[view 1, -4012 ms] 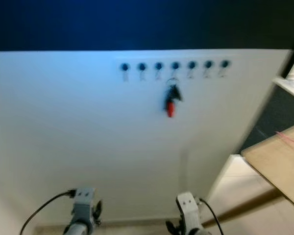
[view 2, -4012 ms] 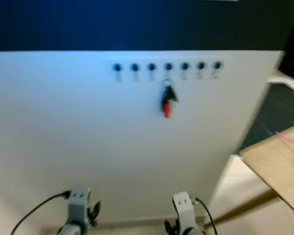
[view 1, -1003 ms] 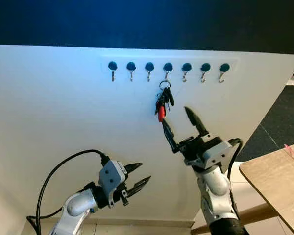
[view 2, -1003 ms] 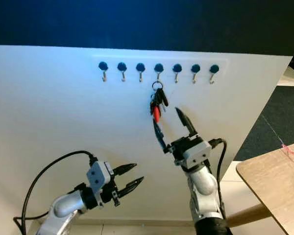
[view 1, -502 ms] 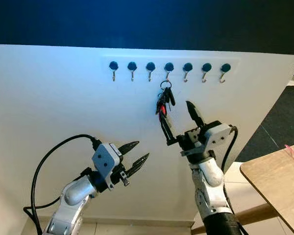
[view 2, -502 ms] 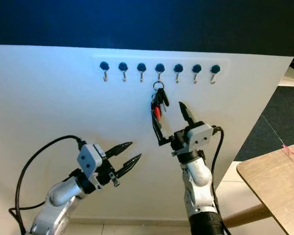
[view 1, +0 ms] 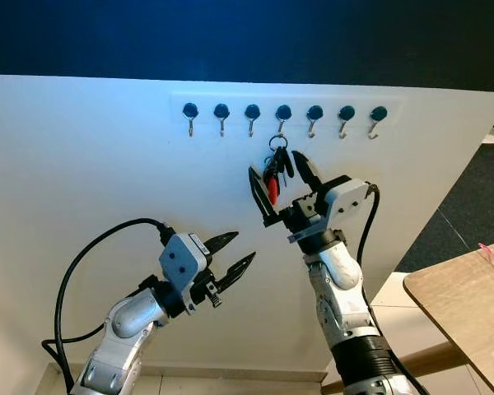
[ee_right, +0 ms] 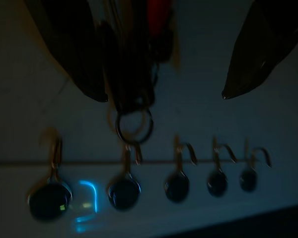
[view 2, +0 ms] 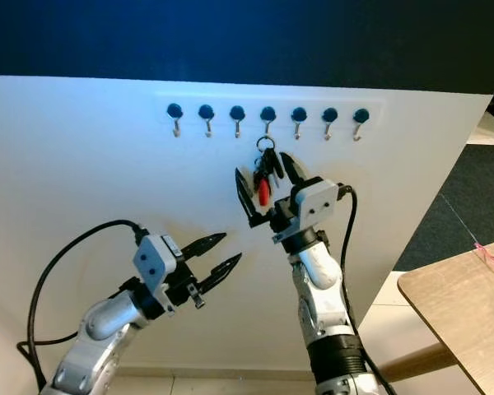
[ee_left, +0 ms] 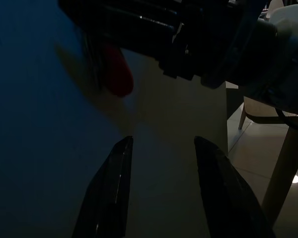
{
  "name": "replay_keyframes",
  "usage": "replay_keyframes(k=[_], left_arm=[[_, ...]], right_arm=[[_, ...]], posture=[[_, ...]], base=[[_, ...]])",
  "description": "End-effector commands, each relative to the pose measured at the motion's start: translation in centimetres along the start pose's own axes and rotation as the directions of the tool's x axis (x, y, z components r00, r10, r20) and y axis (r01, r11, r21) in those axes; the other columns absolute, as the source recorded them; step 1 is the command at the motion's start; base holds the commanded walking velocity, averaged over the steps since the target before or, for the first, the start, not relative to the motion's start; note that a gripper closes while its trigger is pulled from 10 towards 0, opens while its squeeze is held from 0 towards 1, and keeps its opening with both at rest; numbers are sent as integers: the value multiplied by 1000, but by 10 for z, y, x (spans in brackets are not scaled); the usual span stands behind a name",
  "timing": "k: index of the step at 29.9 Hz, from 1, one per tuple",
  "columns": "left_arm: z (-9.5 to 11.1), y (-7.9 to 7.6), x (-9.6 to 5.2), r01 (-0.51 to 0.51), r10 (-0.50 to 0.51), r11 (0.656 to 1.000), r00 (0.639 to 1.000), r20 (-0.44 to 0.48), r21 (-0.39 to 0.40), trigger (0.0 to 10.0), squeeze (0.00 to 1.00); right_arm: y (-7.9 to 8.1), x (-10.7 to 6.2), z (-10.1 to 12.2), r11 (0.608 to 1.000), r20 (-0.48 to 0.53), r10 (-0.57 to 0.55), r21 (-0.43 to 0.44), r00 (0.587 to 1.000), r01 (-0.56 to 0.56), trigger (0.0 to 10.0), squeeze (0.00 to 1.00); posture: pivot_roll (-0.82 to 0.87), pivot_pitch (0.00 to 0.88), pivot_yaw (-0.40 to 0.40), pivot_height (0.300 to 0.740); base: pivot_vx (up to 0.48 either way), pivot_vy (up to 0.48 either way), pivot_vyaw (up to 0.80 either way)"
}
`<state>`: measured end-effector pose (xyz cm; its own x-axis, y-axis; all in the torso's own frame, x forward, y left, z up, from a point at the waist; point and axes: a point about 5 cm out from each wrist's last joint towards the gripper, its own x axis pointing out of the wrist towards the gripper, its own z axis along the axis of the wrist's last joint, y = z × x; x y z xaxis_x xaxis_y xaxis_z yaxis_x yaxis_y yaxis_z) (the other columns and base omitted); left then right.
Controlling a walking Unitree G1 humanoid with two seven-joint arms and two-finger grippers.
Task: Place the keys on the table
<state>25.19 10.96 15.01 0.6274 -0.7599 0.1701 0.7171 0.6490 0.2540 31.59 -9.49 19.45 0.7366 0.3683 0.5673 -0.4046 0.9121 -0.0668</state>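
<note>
Right gripper [view 1: 278,174], fingers spread and empty, straddles the red-tagged dark key bunch [view 1: 272,174] hanging from a hook; close squarely below the ring, then lift off.

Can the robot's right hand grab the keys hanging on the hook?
Probably yes. The right hand is open, a finger on each side of the keys, with nothing in between.

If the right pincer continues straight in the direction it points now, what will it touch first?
Probably the keys: they hang from a hook between the open right pincer's fingers. Behind them is the white wall, though depth is hard to judge.
</note>
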Motion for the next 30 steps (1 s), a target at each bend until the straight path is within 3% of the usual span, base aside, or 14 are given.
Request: replay_keyframes(k=[1,6,15,26,28,29,30], left_arm=[[2,-2,3,3,-3,1000,1000,8,-4,10000,0],[2,-1,3,4,-4,1000,1000,4,-3,10000,0],[2,-2,4,13,-13,1000,1000,-4,-1,10000,0],[4,-7,7,36,-36,999,999,5,3,10000,0],[4,-8,7,37,-37,999,999,5,4,10000,0],[4,-8,7,38,-38,999,999,5,4,10000,0],[4,-9,7,39,-39,999,999,4,4,10000,0]], right_arm=[[-3,-3,-6,999,-45,-23,-32,999,22,10000,0],[-6,-6,-8,996,-63,-47,-83,997,42,10000,0],[-6,-10,-14,995,-111,-67,-77,992,59,10000,0],[9,-11,-32,1000,-218,-26,9,976,29,10000,0],[11,-11,-32,999,-220,-20,22,975,25,8392,0],[12,-11,-32,999,-221,-17,27,975,23,4706,0],[13,-11,-33,999,-224,-14,30,974,21,78,0]], posture=[[84,0,-26,740],[81,0,-25,740],[75,0,-28,740],[76,0,-35,740],[73,0,-35,740],[73,0,-35,740],[72,0,-35,740]], base=[[0,0,0],[0,0,0],[0,0,0],[0,0,0],[0,0,0],[0,0,0],[0,0,0]])
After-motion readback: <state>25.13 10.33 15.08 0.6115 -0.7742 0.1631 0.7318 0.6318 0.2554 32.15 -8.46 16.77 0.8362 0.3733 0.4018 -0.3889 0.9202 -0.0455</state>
